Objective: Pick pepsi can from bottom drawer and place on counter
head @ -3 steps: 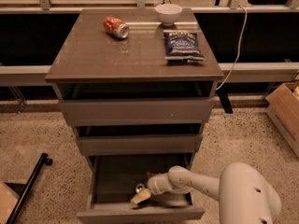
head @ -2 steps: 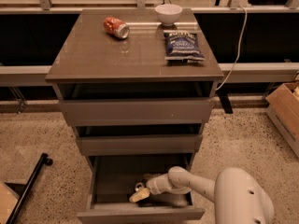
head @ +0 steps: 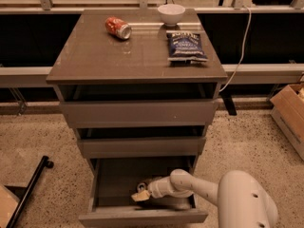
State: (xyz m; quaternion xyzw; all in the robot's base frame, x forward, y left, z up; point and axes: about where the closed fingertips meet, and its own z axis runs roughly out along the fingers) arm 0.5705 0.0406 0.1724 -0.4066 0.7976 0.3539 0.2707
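Looking like a robotics lab or office test space to me; speckled floor (head: 247,141) running under a drawer cabinet (head: 142,113), cardboard box (head: 290,112) sitting off right, white cable (head: 243,42) dangling behind; gripper (head: 140,194) is hanging inside the open bottom drawer (head: 142,218).

gripper (head: 140,194) slightly further left and lower inside bottom drawer (head: 142,218), white arm housing (head: 247,201) shifted left
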